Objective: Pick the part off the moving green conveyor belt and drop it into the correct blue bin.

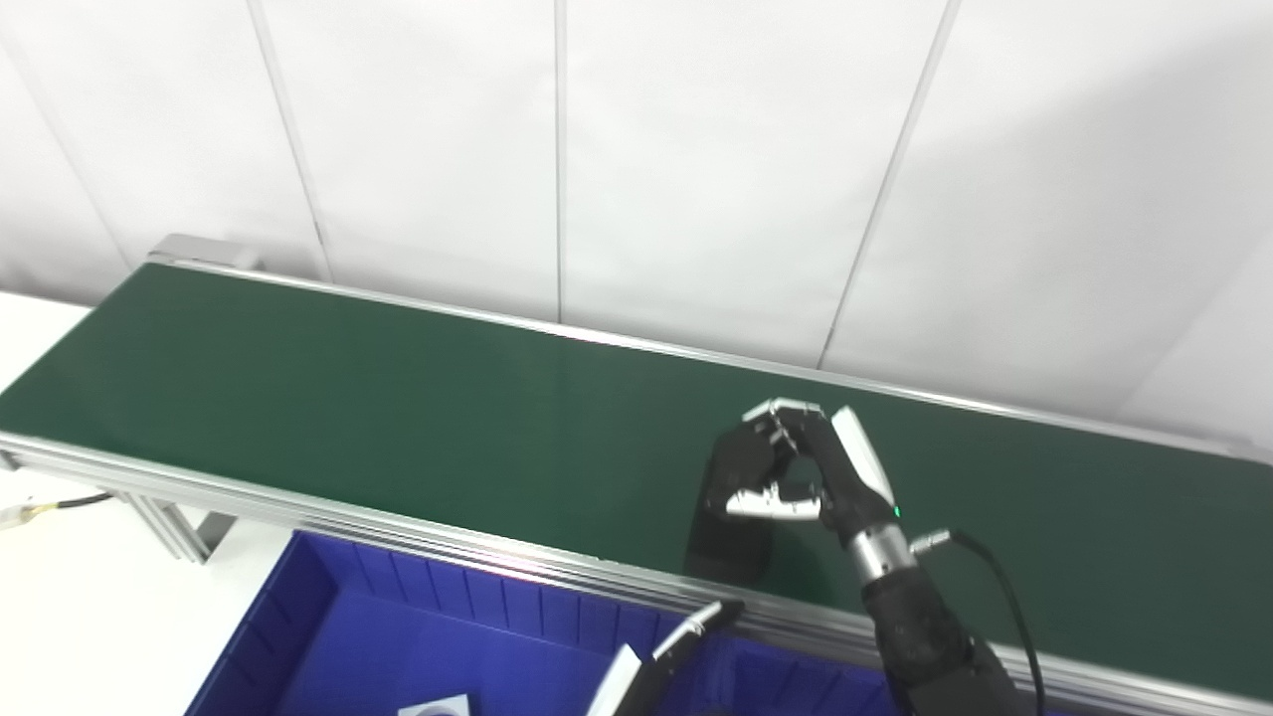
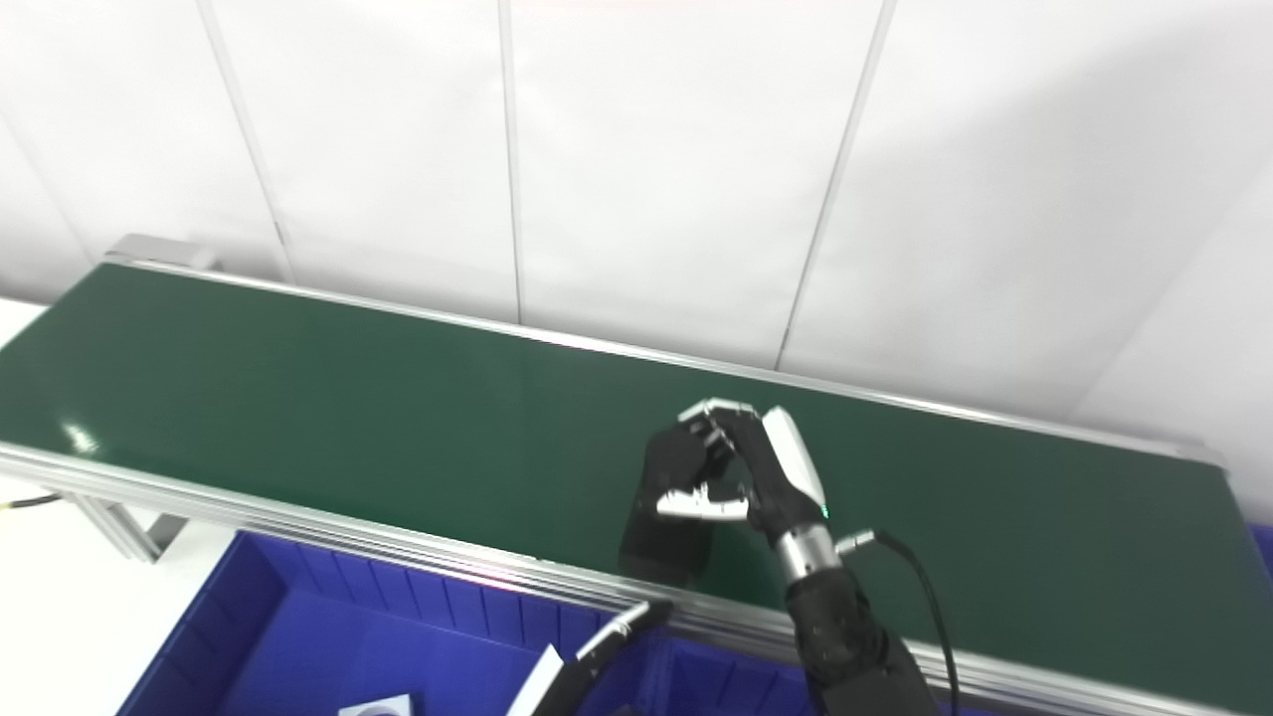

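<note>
The green belt [image 1: 398,398] is left bare to the left of the right hand [image 1: 796,467]; its far edge is closed off by the white wall [image 1: 696,149]; the near rail [image 1: 448,542] stands between belt and blue bin [image 1: 328,617], where the left hand [image 1: 656,661] is raised.
</note>
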Robot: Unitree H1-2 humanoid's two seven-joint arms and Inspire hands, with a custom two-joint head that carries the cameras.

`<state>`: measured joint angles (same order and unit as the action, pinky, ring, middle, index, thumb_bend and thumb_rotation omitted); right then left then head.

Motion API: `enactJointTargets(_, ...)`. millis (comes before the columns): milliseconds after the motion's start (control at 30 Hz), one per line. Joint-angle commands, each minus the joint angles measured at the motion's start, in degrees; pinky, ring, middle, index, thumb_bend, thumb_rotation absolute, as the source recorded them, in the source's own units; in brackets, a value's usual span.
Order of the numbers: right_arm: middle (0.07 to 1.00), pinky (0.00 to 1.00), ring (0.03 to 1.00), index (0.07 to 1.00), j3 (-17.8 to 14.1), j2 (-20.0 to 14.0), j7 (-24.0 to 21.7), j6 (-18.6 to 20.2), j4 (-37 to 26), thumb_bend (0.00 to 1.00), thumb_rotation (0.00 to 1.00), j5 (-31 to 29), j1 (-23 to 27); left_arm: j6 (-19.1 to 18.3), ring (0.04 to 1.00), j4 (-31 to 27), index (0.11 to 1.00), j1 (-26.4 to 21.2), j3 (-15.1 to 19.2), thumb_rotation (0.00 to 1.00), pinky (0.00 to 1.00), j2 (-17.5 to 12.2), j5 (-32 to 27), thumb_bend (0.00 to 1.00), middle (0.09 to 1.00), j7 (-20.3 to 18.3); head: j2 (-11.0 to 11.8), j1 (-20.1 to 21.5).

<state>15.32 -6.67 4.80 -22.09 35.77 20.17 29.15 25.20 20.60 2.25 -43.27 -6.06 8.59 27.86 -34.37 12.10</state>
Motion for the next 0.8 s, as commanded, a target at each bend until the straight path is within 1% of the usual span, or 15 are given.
enactJointTargets(0,0.418,0.29,0.354,0.482,-0.88,-0.81,0.95,-0.2,-3.78,0.51,0.15,1.0,0.5,1.73,0.939,-2.04,0.905,0.71,1.09,1.0,0.96,-0.97,-1.08,0.67,0.919,-1.36,0.35,2.54)
enactJointTargets(33,0.416,0.28,0.351,0.482,-1.02,-1.09,1.15,-0.2,-4.6,0.51,0.15,1.54,0.19,1.73,0.949,-2.28,0.907,0.93,1.56,1.0,0.97,-1.14,-1.52,0.66,0.925,-2.07,0.38,2.92)
enactJointTargets(67,0.416,0.28,0.351,0.482,-1.26,-1.57,0.88,0.08,-5.81,0.51,0.15,1.83,-0.22,1.73,0.95,-2.76,0.907,1.23,2.31,1.0,0.98,-1.35,-2.59,0.66,0.926,-3.55,0.34,5.58)
enactJointTargets(133,0.414,0.28,0.348,0.481,-1.89,-2.8,0.57,0.27,-8.17,0.51,0.15,2.28,-1.17,1.73,0.969,-3.63,0.919,1.78,3.66,1.0,1.0,-1.66,-4.07,0.62,0.937,-5.89,0.22,6.98)
enactJointTargets(167,0.416,0.29,0.352,0.481,-2.29,-3.4,0.61,0.03,-9.35,0.51,0.15,2.34,-1.79,1.73,0.973,-4.0,0.923,2.09,4.44,1.0,1.0,-1.8,-4.59,0.61,0.94,-6.97,0.48,8.98)
enactJointTargets(200,0.43,0.31,0.374,0.481,-2.55,-3.7,0.68,-0.14,-10.05,0.51,0.15,2.4,-2.19,1.73,0.972,-4.21,0.926,2.35,5.14,1.0,1.0,-1.79,-4.85,0.6,0.942,-7.83,0.53,9.26)
enactJointTargets(267,0.426,0.32,0.378,0.481,-3.3,-4.76,0.7,-0.89,-13.03,0.51,0.15,2.27,-3.93,1.73,0.962,-4.56,0.925,2.83,6.38,1.0,0.99,-1.83,-4.56,0.57,0.938,-8.52,0.76,10.92)
enactJointTargets(367,0.398,0.28,0.342,0.481,-4.75,-6.96,0.77,-2.39,-19.39,0.51,0.15,2.22,-7.76,1.73,0.943,-5.79,0.921,3.46,7.85,1.0,0.96,-2.17,-3.69,0.51,0.93,-8.86,0.05,14.39)
enactJointTargets(500,0.374,0.25,0.305,0.48,-7.73,-9.22,0.72,-1.97,-27.17,0.51,0.15,1.02,-13.01,1.73,0.97,-7.13,0.946,4.35,10.81,1.0,0.99,-2.24,-6.28,0.55,0.95,-13.73,-1.26,17.54)
enactJointTargets(533,0.398,0.25,0.31,0.498,-8.47,-9.53,0.82,-1.84,-28.59,0.51,0.06,0.92,-14.04,1.73,0.97,-7.35,0.95,4.53,11.62,1.0,1.0,-2.13,-6.63,0.56,0.949,-14.9,-1.26,17.54)
enactJointTargets(567,0.406,0.25,0.312,0.506,-9.68,-10.1,0.61,-0.93,-31.03,0.52,0.03,0.47,-15.8,1.73,0.964,-7.71,0.945,4.55,12.39,1.0,1.0,-2.25,-6.68,0.55,0.942,-15.71,-2.44,19.59)
enactJointTargets(600,0.408,0.25,0.311,0.51,-10.61,-10.42,0.32,-0.23,-32.76,0.52,0.01,0.16,-17.03,1.73,0.957,-7.96,0.94,4.61,13.11,1.0,1.0,-2.23,-6.71,0.53,0.935,-16.49,-2.44,19.59)
enactJointTargets(667,0.409,0.25,0.311,0.512,-12.69,-11.29,-0.49,2.13,-36.76,0.52,0.01,0.02,-19.4,1.73,0.953,-8.74,0.937,4.5,14.96,1.0,0.99,-2.4,-7.0,0.53,0.932,-18.26,-5.9,22.95)
enactJointTargets(700,0.41,0.26,0.312,0.511,-13.56,-11.7,-0.86,3.23,-38.43,0.52,0.01,0.07,-20.35,1.73,0.947,-9.05,0.937,4.49,15.82,1.0,0.98,-2.4,-7.27,0.55,0.931,-19.15,-6.36,23.1)
enactJointTargets(767,0.411,0.26,0.312,0.51,-15.53,-12.57,-1.74,5.45,-41.82,0.52,0.01,-0.09,-22.38,1.73,0.939,-10.03,0.939,4.41,17.39,1.0,0.96,-2.46,-7.5,0.57,0.929,-20.79,-8.75,23.8)
